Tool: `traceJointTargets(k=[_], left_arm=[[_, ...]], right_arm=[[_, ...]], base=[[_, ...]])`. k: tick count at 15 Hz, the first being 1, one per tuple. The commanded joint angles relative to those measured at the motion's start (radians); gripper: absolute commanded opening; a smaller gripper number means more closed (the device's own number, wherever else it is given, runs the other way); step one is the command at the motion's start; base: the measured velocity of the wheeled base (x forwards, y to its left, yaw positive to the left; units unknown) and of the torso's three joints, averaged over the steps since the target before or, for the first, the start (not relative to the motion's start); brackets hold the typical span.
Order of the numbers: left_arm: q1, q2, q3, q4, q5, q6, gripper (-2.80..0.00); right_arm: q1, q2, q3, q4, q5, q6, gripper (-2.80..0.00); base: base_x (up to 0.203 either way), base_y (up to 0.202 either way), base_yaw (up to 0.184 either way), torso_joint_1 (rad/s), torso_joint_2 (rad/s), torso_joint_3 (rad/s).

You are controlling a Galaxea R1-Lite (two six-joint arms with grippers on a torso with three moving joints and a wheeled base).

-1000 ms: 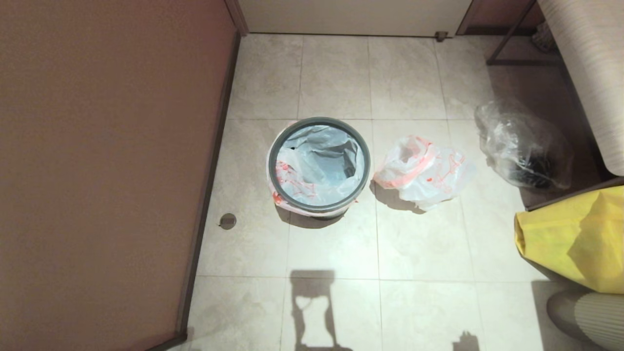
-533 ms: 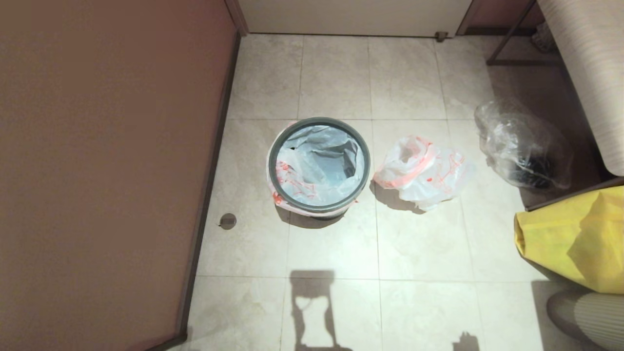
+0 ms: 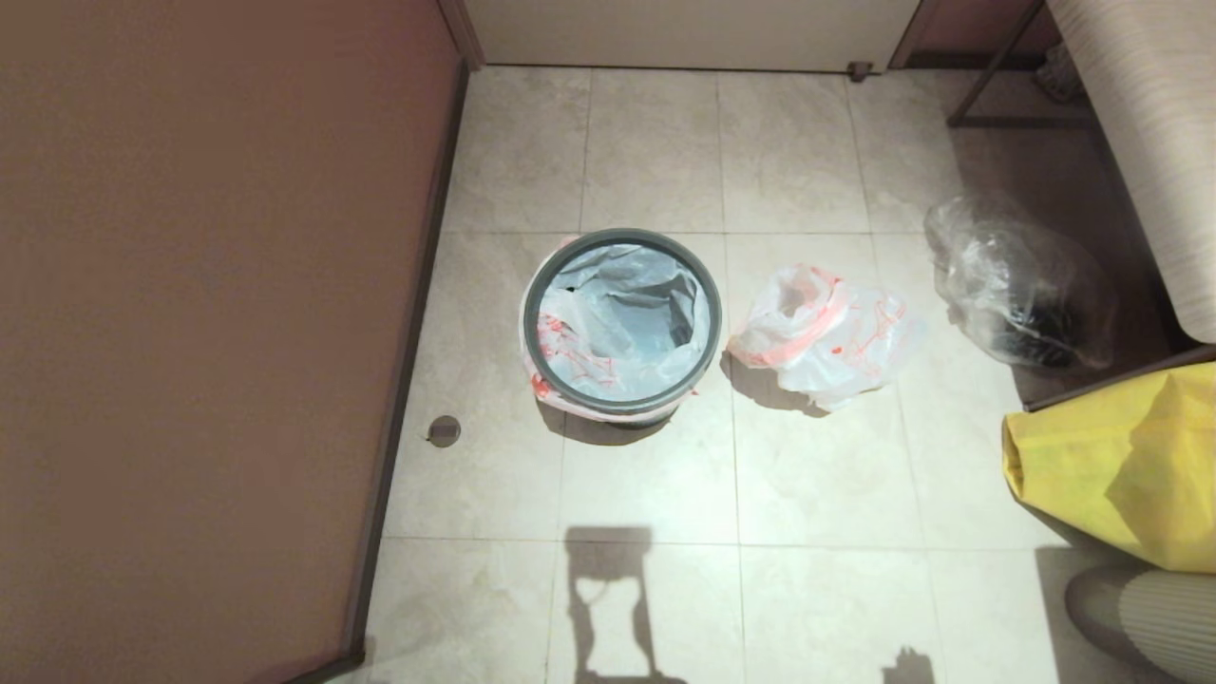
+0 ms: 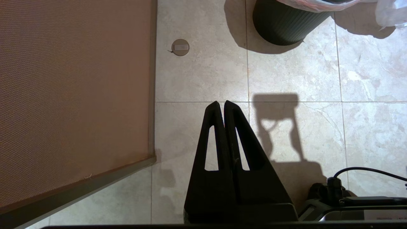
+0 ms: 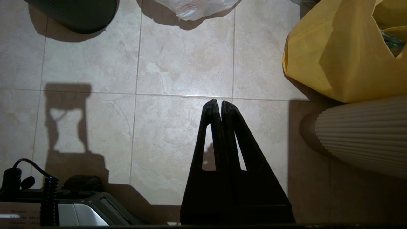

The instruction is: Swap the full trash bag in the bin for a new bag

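With both arms parked high, my left gripper and right gripper pinched together empty, the bin sits lined, its ring clamping the new bag.

Count, floor ahead of both claws:
- bin: one, one grey ring on its rim.
- white-and-red bags: two; one lining the bin, one loose.
- clear bag: one.
- yellow bag: one.

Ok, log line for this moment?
bin: lined, ring on | bag: on floor beside bin | left hand: shut, empty | right hand: shut, empty
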Motion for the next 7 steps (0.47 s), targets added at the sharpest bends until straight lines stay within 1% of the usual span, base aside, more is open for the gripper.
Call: traceJointTargets(k=[1,7], left_arm=[[0.000,0.003,0.000,0.000,0.000,0.000,-2.80],[0.000,0.003,0.000,0.000,0.000,0.000,-2.80]], right_arm=[[0.000,0.003,-0.002,0.004,0.001,0.000,-2.80],[0.000,0.003,0.001,-0.004,0.001,-0.001,-2.80]], base=[[0.000,0.000,0.000,0.000,0.00,0.000],[0.000,0.000,0.000,0.000,0.00,0.000]])
